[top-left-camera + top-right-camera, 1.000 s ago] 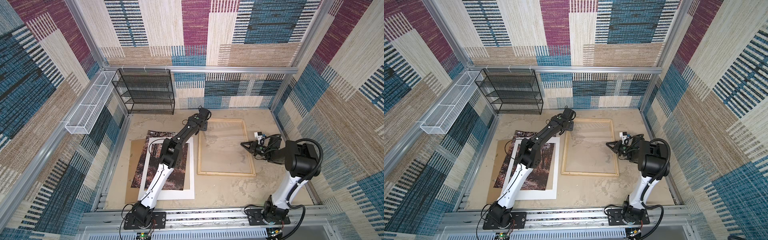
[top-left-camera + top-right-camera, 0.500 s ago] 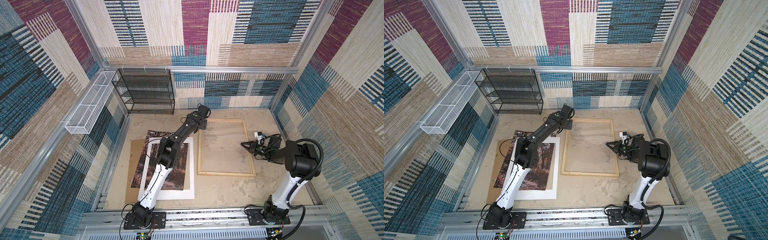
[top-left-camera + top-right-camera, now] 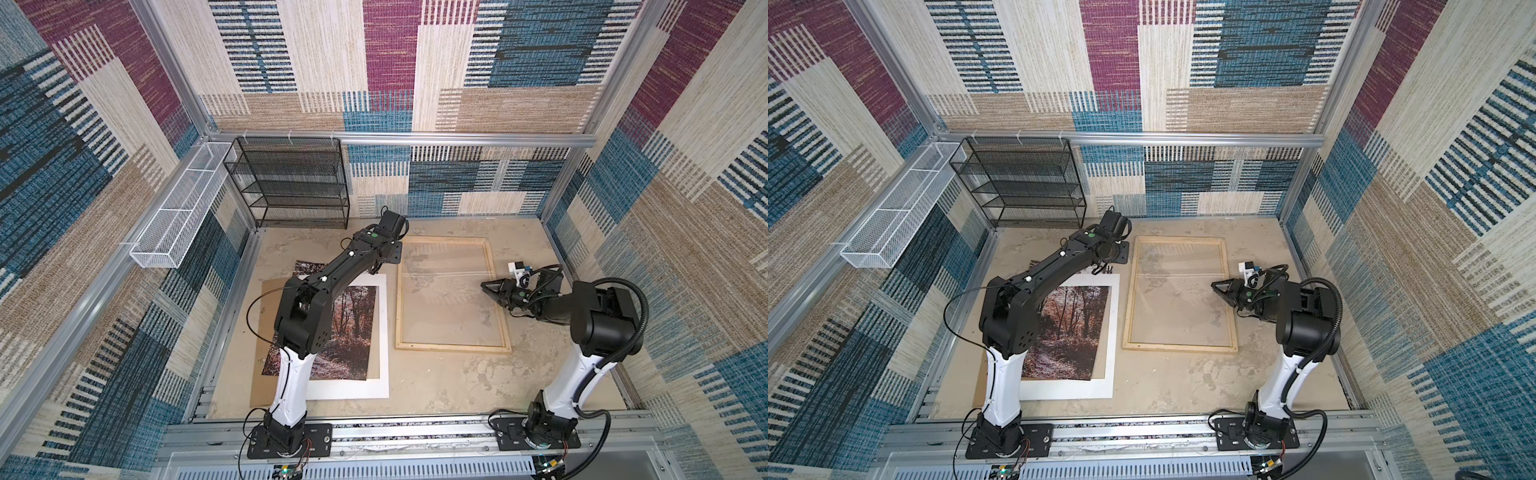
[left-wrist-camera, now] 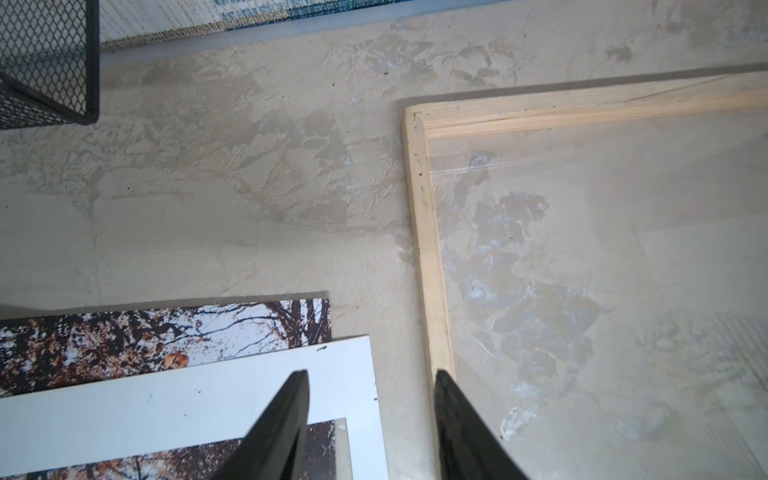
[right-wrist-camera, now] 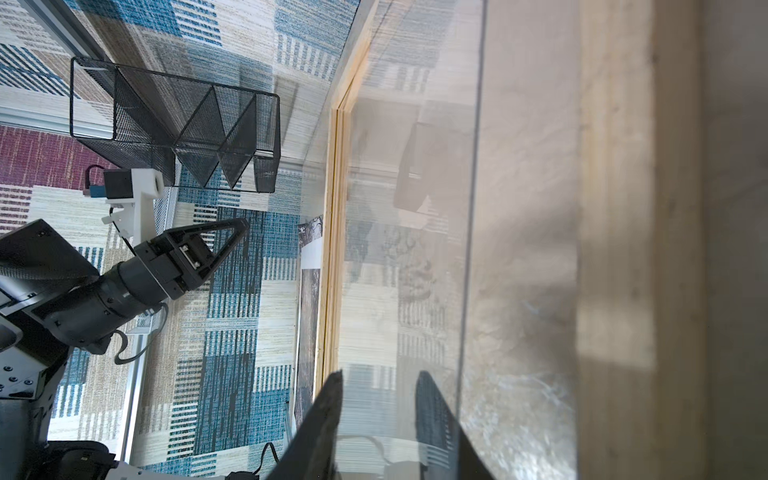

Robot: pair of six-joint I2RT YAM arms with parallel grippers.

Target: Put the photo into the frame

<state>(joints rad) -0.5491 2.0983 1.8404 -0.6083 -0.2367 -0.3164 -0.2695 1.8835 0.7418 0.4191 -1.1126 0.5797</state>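
Right gripper (image 3: 485, 286) has opened, empty, at the frame's (image 3: 453, 347) right rail.

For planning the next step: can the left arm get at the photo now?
Probably yes: the open left pincer hangs by the bare far corner of the photo, though the white mat lies on it.

The left arm (image 3: 332, 278) rises from its near-left base, bends at a black elbow and stretches toward the far middle. Its left hand (image 4: 370, 374) points downward, fingers apart. The right arm (image 3: 598, 316) reaches leftward from the near right. The right hand (image 5: 380, 374) is held low, fingers slightly parted.
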